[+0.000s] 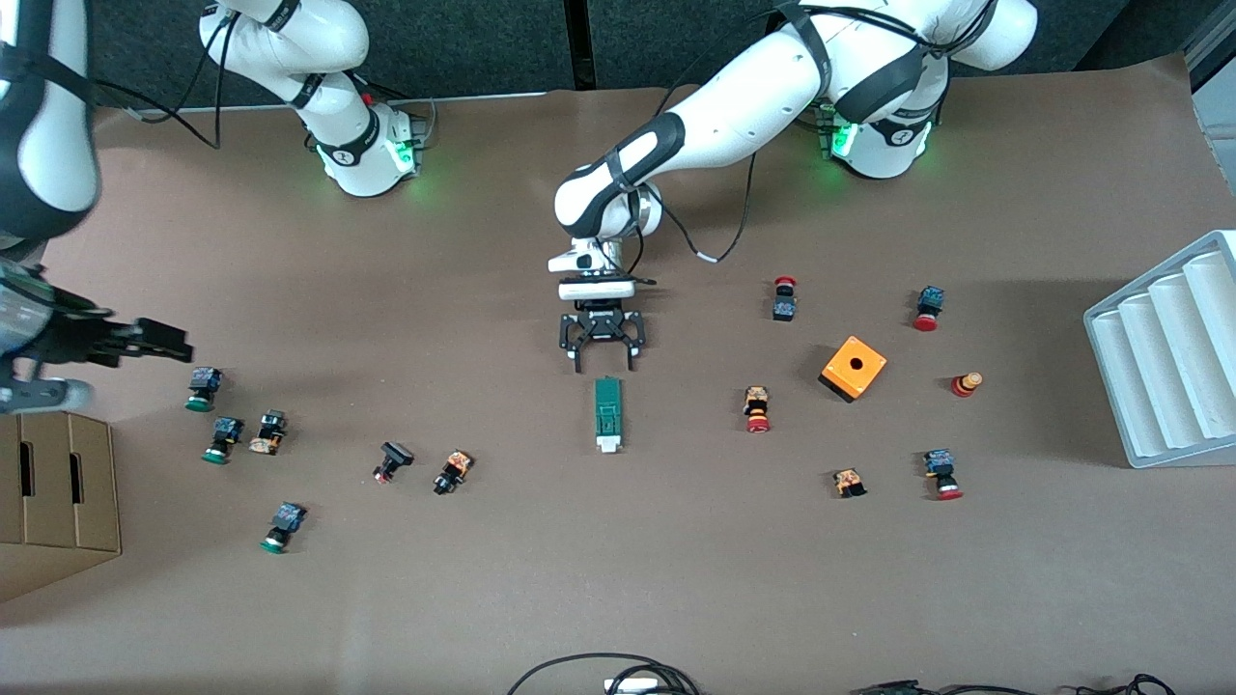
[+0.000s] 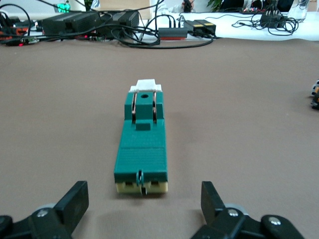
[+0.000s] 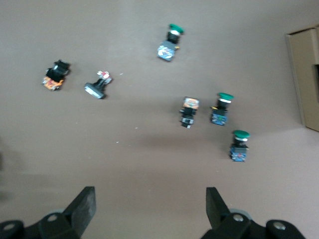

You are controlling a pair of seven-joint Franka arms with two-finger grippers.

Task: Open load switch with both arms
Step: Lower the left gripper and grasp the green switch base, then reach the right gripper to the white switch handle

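Observation:
The load switch [image 1: 607, 413] is a slim dark green block lying flat at mid-table, its small white piece at the end nearer the front camera. My left gripper [image 1: 604, 365] is low, just off the switch's other end, open and empty. In the left wrist view the switch [image 2: 142, 147] lies straight ahead of the open left gripper [image 2: 143, 201], between the lines of its fingers, not touching them. My right gripper [image 1: 174, 343] hangs open over the right arm's end of the table, above green-capped push buttons [image 3: 239, 144]. In the right wrist view the right gripper [image 3: 150, 206] holds nothing.
Small push buttons [image 1: 758, 408] lie scattered toward both ends of the table. An orange cube with a hole [image 1: 854, 368] and a white ribbed rack [image 1: 1168, 347] sit toward the left arm's end. A cardboard box [image 1: 58, 492] stands at the right arm's end. Cables [image 1: 608, 676] lie at the near edge.

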